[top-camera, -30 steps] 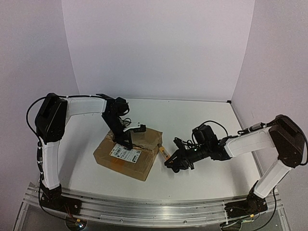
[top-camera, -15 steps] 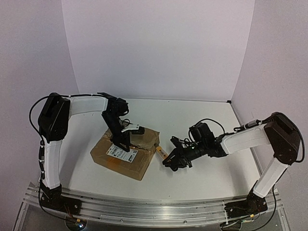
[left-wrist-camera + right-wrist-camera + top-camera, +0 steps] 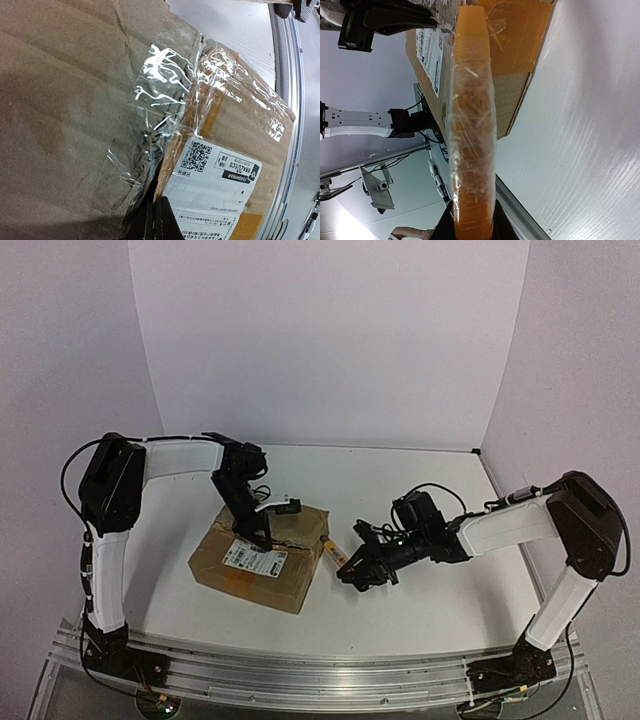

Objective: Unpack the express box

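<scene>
- Top view: the express box (image 3: 262, 565) lies flat on the white desk (image 3: 400, 490), left of centre, its shipping label (image 3: 256, 558) facing up.
- Left gripper (image 3: 256, 537) points down onto the box top, just above the label.
- Right gripper (image 3: 356, 571) sits low at the box's right side, clamped on a slim orange tool (image 3: 337, 554) whose far end reaches the box edge. I cannot tell if they touch.
- Left wrist view: the left gripper (image 3: 156, 216) has its fingers pressed together, with the tip at the taped seam beside the label. Wrinkled clear tape (image 3: 160, 95) and orange tape (image 3: 212, 107) cross the cardboard.
- Right wrist view: the right gripper (image 3: 470, 231) clamps the base of the orange tool, which is wrapped in clear film. The box (image 3: 512, 100) lies behind its far end.
</scene>
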`<state>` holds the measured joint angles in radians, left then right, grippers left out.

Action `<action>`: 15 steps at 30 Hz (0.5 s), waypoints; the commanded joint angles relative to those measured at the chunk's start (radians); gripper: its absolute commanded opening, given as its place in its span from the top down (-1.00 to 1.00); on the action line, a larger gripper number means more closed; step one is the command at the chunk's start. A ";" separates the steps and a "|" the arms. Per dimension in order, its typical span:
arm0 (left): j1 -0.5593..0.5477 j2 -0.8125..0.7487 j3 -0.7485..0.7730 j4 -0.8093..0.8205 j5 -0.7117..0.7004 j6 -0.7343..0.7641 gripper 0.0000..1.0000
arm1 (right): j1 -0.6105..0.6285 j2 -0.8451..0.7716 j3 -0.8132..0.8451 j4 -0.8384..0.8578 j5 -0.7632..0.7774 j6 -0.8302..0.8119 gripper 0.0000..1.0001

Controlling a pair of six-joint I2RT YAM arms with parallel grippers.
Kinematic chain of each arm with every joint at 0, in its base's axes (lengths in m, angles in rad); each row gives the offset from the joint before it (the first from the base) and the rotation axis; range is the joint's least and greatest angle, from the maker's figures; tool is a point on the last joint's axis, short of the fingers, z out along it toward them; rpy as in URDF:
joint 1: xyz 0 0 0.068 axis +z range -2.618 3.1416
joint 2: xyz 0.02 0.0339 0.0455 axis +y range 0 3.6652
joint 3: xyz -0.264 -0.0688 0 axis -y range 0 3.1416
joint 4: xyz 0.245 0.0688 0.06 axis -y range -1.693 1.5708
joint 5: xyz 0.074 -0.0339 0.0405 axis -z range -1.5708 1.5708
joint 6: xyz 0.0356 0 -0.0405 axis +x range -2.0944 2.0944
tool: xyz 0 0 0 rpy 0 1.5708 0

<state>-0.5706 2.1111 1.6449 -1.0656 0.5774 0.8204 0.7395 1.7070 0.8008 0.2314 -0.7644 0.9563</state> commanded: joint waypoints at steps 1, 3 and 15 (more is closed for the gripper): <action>0.034 -0.030 -0.004 0.302 -0.064 -0.173 1.00 | 0.026 -0.075 -0.003 0.068 -0.176 -0.007 1.00; 0.039 -0.049 -0.021 0.338 -0.070 -0.191 1.00 | 0.026 -0.091 -0.015 0.078 -0.177 0.004 1.00; 0.040 -0.115 -0.101 0.316 0.000 -0.049 1.00 | -0.010 -0.095 -0.064 0.079 -0.118 -0.004 1.00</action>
<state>-0.5251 2.0734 1.5907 -0.7303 0.5553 0.6403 0.7750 1.6360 0.7443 0.2881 -0.8870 0.9728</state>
